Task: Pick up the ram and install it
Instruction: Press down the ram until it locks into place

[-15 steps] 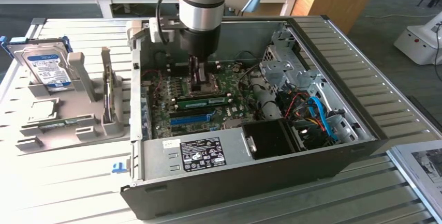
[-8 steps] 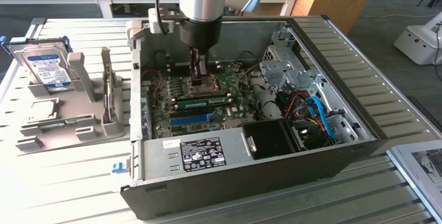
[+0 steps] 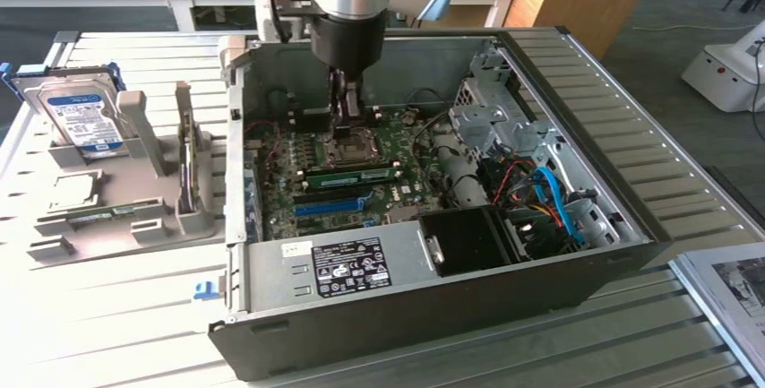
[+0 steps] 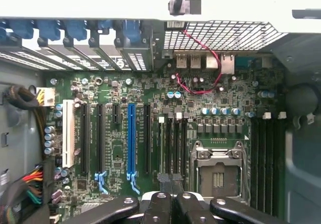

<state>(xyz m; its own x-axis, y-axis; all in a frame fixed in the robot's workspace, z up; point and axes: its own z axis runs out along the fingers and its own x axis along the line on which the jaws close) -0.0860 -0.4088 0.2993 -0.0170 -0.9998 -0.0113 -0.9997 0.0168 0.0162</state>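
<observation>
The ram [image 3: 354, 175], a narrow green stick, sits edge-up in a slot of the motherboard [image 3: 413, 186], between the CPU socket [image 3: 347, 150] and the long blue slot strip [image 3: 329, 205]. My gripper [image 3: 347, 126] hangs inside the open computer case just above the board, fingers shut with nothing between them. In the wrist view my gripper [image 4: 170, 180] hovers over the row of dark memory slots [image 4: 173, 143] beside the CPU socket [image 4: 218, 174]. From above I cannot tell the ram from the slots.
The case's walls [image 3: 597, 146] surround the board, with a silver-grey power supply at the near side and coloured cables [image 3: 550, 195] at the exterior view's right. A grey holder [image 3: 120, 218] carrying a hard drive [image 3: 81, 115] stands at the exterior view's left.
</observation>
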